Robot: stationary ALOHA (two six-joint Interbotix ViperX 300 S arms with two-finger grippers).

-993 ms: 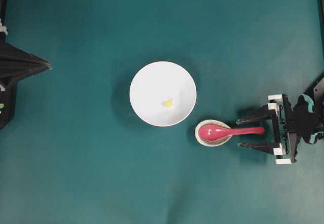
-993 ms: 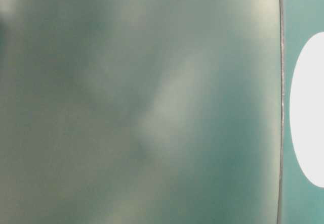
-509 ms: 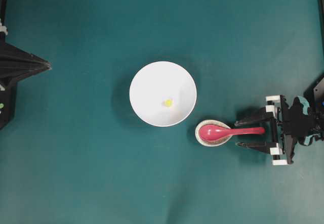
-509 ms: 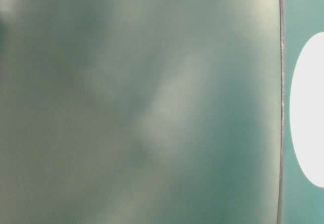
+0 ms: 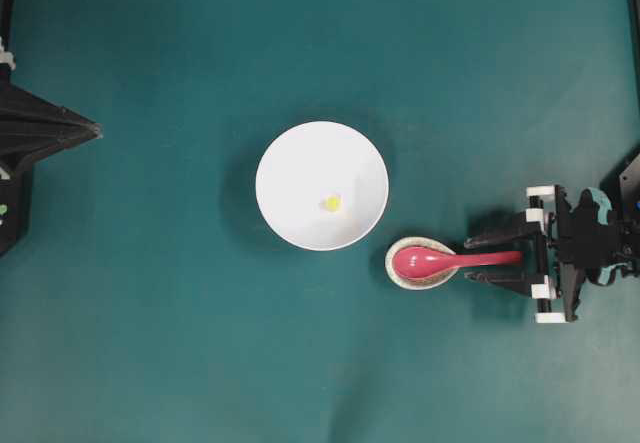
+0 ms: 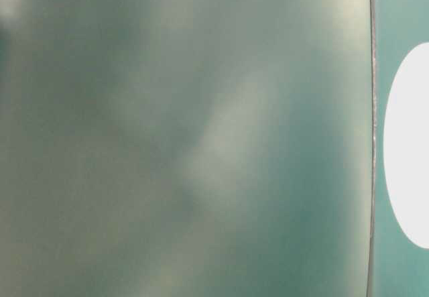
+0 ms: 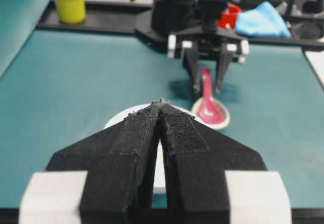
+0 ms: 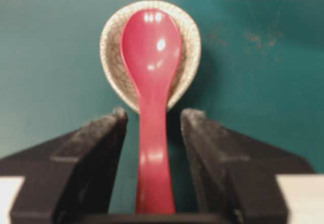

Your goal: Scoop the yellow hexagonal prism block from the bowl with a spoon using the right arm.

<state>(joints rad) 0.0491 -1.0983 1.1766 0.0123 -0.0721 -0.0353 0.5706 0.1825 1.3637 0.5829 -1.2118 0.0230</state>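
Right gripper (image 5: 493, 258) narrower, spoon (image 5: 450, 259) between (untouched)

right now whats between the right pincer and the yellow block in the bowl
In the overhead view, the spoon, its head resting in the small speckled dish, lies between the right pincer and the yellow block, then the bowl rim.

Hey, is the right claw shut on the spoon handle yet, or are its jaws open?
Open. The right claw straddles the spoon handle, with a visible gap on each side between finger and handle.
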